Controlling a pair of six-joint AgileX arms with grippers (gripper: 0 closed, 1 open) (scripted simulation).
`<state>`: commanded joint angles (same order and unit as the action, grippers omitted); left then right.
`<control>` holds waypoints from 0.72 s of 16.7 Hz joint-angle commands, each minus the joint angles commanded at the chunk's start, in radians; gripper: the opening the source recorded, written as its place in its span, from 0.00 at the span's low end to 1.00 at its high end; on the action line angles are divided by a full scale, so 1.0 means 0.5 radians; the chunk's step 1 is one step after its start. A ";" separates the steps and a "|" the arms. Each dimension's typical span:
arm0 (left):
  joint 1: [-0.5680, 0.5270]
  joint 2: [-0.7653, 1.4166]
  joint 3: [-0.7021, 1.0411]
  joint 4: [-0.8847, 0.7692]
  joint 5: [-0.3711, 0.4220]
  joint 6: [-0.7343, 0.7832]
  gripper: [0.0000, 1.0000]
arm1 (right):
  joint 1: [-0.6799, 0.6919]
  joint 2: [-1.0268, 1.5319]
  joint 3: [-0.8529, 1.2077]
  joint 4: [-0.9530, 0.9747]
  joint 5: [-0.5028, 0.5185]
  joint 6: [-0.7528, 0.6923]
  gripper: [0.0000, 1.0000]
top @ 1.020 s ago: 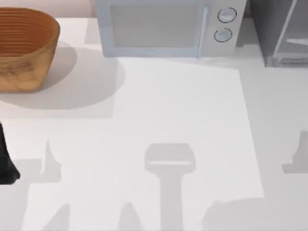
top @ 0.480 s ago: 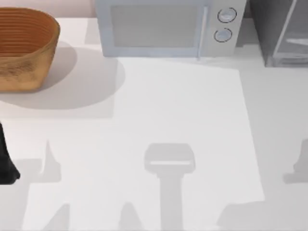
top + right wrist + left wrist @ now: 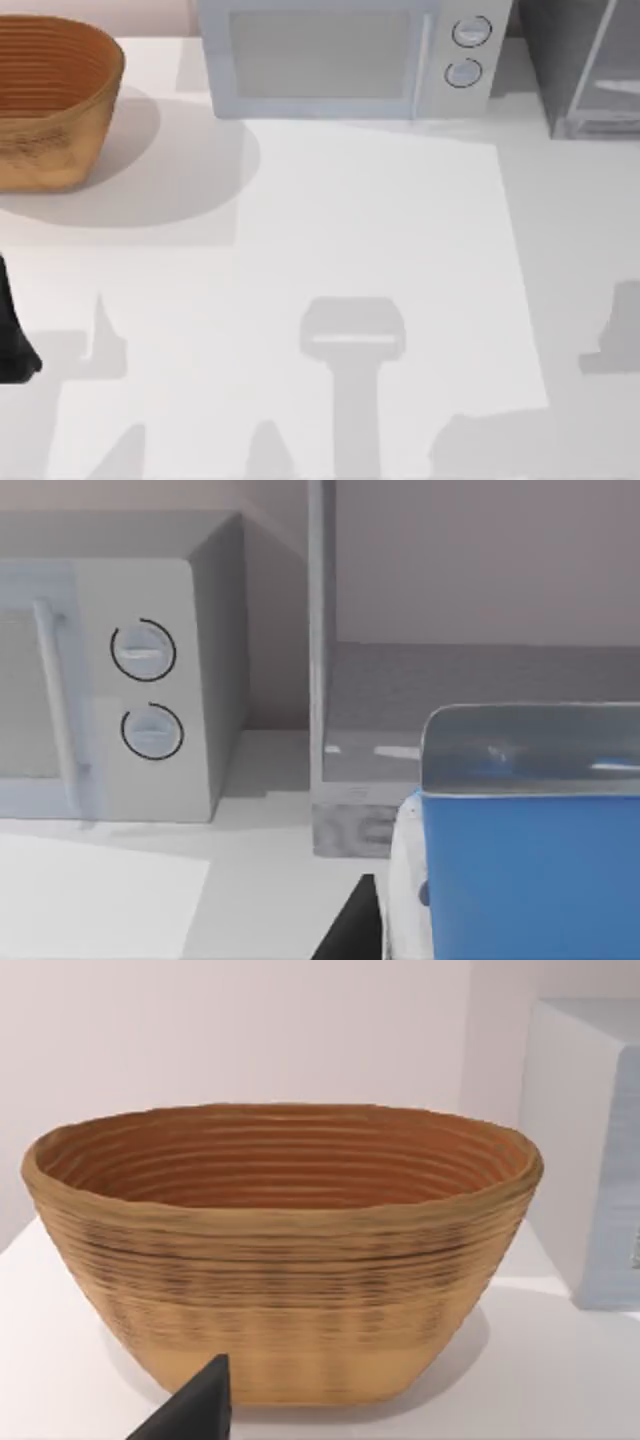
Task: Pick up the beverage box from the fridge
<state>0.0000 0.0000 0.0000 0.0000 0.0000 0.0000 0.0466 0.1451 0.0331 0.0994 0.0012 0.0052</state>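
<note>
Blue carton fills the near part of our right wrist view: the box, white end toward the microwave side, sits right up close to the camera, w/ the fridge open behind it & its pale frame post standing next to the microwave. A dark fingertip of our right gripper shows just beside the box's white end, so we judge the box is likely between the fingers & out of the fridge already, but we can't tell whether the fingers are clamped on it or merely alongside. From the top view the right arm itself is off past the table's right edge; we see its shadow on the table near that edge, the fridge at the far right corner, microwave at far centre, wicker basket at far left. Left arm is parked at the left edge, a dark bit of it visible, its wrist cam looking at the basket w/ one dark finger in shot; can't tell if those fingers are apart or together. Task status, as we read it: pick looks mostly done, box appears lifted clear of the fridge; what's left is confirming a firm hold & carrying it away w/o clipping the fridge frame.
</note>
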 joint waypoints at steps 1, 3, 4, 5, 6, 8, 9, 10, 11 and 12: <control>0.000 0.000 0.000 0.000 0.000 0.000 1.00 | 0.029 0.083 0.022 0.062 0.002 0.000 0.00; 0.000 0.000 0.000 0.000 0.000 0.000 1.00 | 0.092 0.259 0.070 0.196 0.006 0.000 0.00; 0.000 0.000 0.000 0.000 0.000 0.000 1.00 | 0.126 0.351 0.095 0.267 0.009 0.000 0.00; 0.000 0.000 0.000 0.000 0.000 0.000 1.00 | 0.160 0.444 0.120 0.338 0.010 0.000 0.00; 0.000 0.000 0.000 0.000 0.000 0.000 1.00 | 0.194 0.538 0.144 0.407 0.012 0.001 0.00; 0.000 0.000 0.000 0.000 0.000 0.000 1.00 | 0.258 0.720 0.187 0.538 0.016 0.005 0.00; 0.000 0.000 0.000 0.000 0.000 0.000 1.00 | 0.290 0.808 0.208 0.601 0.017 0.007 0.00; 0.000 0.000 0.000 0.000 0.000 0.000 1.00 | 0.321 0.896 0.229 0.664 0.019 0.010 0.00; 0.000 0.000 0.000 0.000 0.000 0.000 1.00 | 0.353 0.987 0.249 0.727 0.021 0.013 0.00; 0.000 0.000 0.000 0.000 0.000 0.000 1.00 | 0.385 1.078 0.270 0.790 0.022 0.017 0.00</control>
<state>0.0000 0.0000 0.0000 0.0000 0.0000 0.0000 0.2391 0.6843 0.1679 0.4946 0.0124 0.0135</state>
